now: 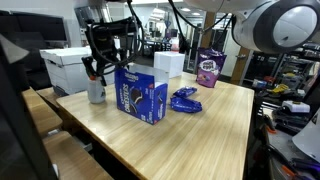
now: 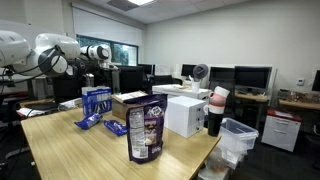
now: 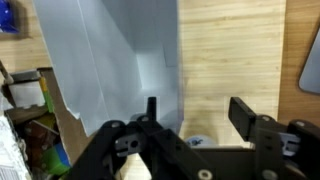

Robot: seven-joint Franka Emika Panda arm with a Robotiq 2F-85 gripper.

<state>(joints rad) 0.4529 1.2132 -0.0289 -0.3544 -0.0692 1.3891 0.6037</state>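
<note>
Two fingers (image 3: 243,114) straddle, seemingly, the cup (image 1: 96,92) just below.

Legible text on the blue box

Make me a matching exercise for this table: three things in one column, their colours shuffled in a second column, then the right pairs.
Things:
1 standing snack bag
2 flat packet
3 plain box beside the bag

Colours:
A white
B blue
C purple

Pairs: 1-C, 2-B, 3-A.
</note>
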